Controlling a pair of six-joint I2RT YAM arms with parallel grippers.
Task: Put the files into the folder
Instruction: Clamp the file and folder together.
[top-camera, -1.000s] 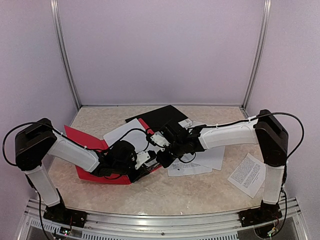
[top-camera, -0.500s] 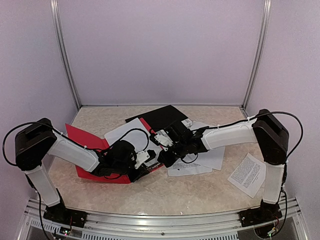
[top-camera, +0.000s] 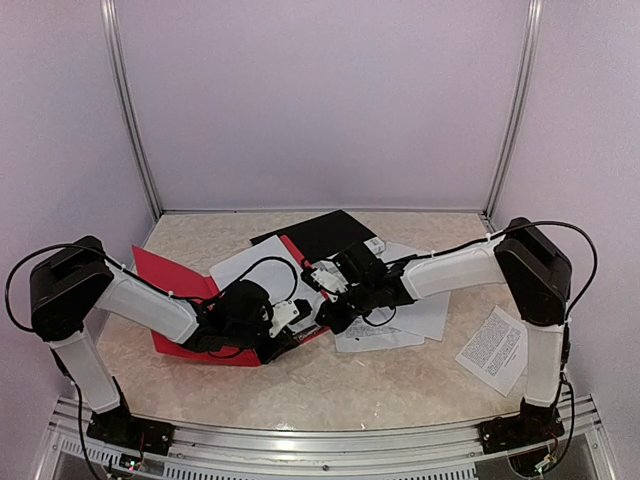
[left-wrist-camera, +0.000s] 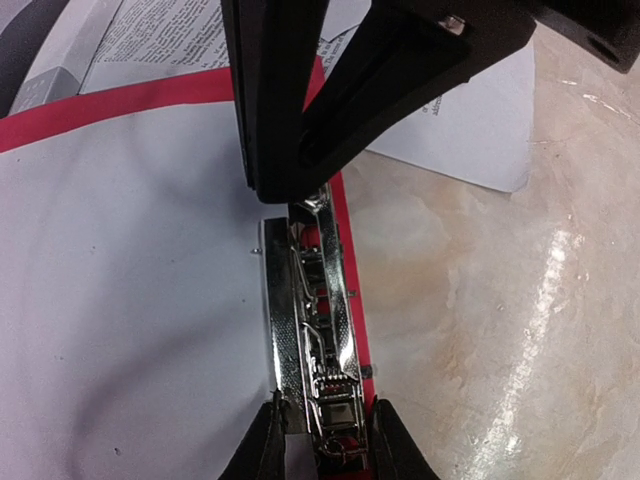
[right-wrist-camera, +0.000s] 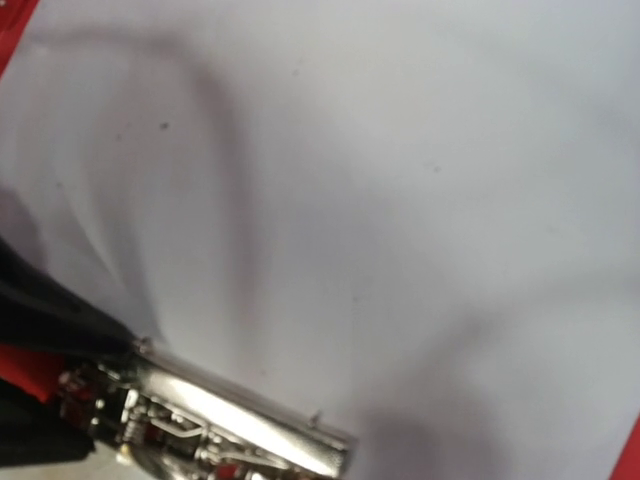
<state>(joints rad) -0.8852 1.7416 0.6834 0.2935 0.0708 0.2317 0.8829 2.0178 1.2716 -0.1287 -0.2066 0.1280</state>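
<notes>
Listing from the left: one left arm, bent low from its base and reaching rightward over the table, its forearm lying across one open red folder. One blank white sheet lies inside that folder, flat on the red board and running up to the binding edge. One left gripper, wrist turned down, is narrowed onto the near end of one metal clip, a finger on each side of the chrome strip and touching it. The clip runs along the folder's right-hand red edge, just beside the blank sheet. One right gripper, its fingers pressed together, points steeply down with its tip at the clip's far end; whether it touches the metal cannot be told. One black board lies behind the folder, toward the back wall, partly under the red cover. Printed sheets, at least two overlapping, exact count unclear, lie on the table outside the folder, under and just right of the right gripper. One right arm stretches leftward from its tall upright base, forearm nearly level above those sheets. One smaller printed sheet lies alone at the far right, tilted, near the right arm's base and well apart from the folder.
</notes>
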